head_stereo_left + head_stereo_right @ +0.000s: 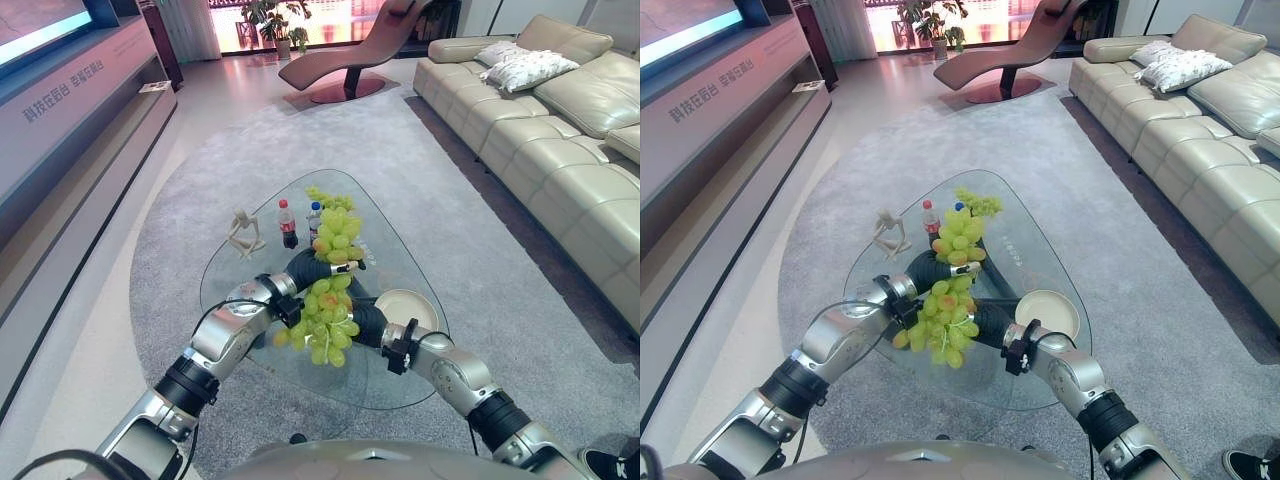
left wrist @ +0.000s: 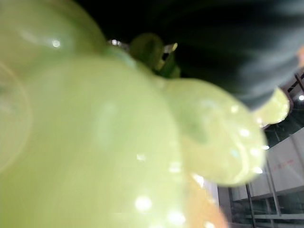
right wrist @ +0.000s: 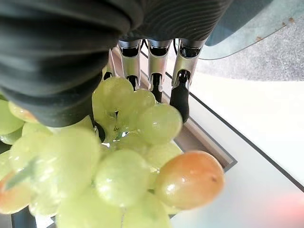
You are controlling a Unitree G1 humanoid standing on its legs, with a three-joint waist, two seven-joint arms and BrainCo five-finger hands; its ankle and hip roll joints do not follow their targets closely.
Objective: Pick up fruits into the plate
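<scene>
One large bunch of grapes (image 1: 327, 300) hung above the glass table (image 1: 400, 380), left of one plate (image 1: 407, 308). The left robot hand (image 1: 330, 262) held its middle; the right robot hand (image 3: 152, 71) lay against it, fingers partly curled. Two bottles (image 1: 288, 225) and one figurine (image 1: 243, 233) stood behind.

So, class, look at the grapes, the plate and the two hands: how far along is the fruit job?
Done: the grapes are lifted off the glass table. In hand: both the left hand and the right hand are at the bunch; the right wrist view shows partly curled fingers against it. The left hand grips the bunch. Left: the plate is empty, so the bunch must still be carried over and set down.
</scene>
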